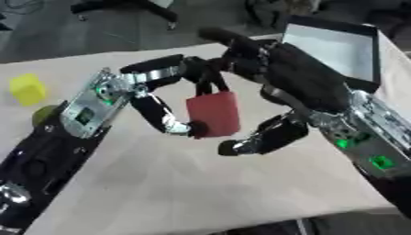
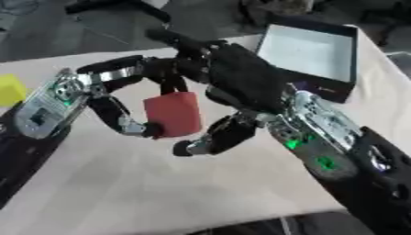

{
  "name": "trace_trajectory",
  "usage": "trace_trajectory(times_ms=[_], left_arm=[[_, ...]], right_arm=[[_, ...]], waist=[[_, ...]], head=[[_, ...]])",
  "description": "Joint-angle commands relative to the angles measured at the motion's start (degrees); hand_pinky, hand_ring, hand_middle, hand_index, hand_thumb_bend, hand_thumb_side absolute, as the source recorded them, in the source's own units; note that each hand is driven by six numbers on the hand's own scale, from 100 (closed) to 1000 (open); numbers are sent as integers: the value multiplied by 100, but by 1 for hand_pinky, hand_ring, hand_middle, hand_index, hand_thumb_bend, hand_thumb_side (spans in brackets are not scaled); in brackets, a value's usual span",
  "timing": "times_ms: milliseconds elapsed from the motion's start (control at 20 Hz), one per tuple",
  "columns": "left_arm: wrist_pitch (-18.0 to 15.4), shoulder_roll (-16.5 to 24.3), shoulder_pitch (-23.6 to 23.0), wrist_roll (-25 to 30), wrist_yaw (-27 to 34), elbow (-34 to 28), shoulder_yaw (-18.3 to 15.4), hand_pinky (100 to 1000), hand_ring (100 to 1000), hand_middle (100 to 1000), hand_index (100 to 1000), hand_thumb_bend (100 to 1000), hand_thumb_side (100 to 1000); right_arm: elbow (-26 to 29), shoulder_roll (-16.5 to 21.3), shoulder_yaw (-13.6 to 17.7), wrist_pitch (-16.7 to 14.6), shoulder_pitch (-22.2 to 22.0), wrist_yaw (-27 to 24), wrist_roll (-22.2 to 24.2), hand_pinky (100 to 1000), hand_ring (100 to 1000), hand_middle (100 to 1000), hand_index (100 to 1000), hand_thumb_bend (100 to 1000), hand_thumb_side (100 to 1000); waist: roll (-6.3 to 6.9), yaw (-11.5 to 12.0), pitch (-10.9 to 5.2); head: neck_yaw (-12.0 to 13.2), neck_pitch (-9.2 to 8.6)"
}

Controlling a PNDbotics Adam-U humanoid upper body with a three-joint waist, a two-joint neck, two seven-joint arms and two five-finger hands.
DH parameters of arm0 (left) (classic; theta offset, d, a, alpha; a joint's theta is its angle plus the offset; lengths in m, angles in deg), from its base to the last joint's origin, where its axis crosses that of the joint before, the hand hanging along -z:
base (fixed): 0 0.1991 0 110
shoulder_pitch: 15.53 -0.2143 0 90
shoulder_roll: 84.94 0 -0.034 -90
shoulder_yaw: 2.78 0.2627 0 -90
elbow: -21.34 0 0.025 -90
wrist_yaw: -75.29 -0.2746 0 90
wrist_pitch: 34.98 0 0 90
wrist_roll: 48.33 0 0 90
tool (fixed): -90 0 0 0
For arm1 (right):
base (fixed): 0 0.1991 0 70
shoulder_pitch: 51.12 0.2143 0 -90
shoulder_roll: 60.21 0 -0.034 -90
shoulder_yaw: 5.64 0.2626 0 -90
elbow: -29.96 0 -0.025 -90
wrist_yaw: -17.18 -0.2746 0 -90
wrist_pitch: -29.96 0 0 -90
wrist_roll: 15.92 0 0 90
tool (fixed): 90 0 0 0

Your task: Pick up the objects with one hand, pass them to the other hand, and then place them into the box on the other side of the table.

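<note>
A red block [image 1: 213, 114] hangs above the middle of the table. My left hand [image 1: 104, 96] is shut on it, with the thumb against the block's lower left side and the fingers arched over its top. From the right, my right hand [image 1: 305, 78] meets it: its fingers reach across the top of the block, and its thumb [image 1: 253, 141] stands spread, just clear of the block's lower right corner. Which fingers touch the top of the block I cannot tell. A black box with a white inside [image 2: 309, 46] stands at the table's far right.
On the table at the far left stands a yellow block [image 1: 28, 89], with a small green thing [image 1: 44, 114] just in front of it, partly hidden by my left arm. The table's front edge [image 1: 241, 222] runs close below my arms.
</note>
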Motion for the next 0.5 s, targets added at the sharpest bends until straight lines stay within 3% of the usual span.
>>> trace_trajectory(times_ms=[50,500], left_arm=[[-1039,48,145,1210,139,-191,7,491,372,382,624,100,246],[-452,41,162,1210,473,-386,39,485,367,377,619,100,247]], right_arm=[[102,30,36,-5,52,7,9,614,710,1000,852,716,370],[102,42,42,5,29,101,-23,622,712,1000,832,608,318]], waist=[[-24,4,-59],[-16,-4,-51]], head=[[-16,-13],[-17,-13]])
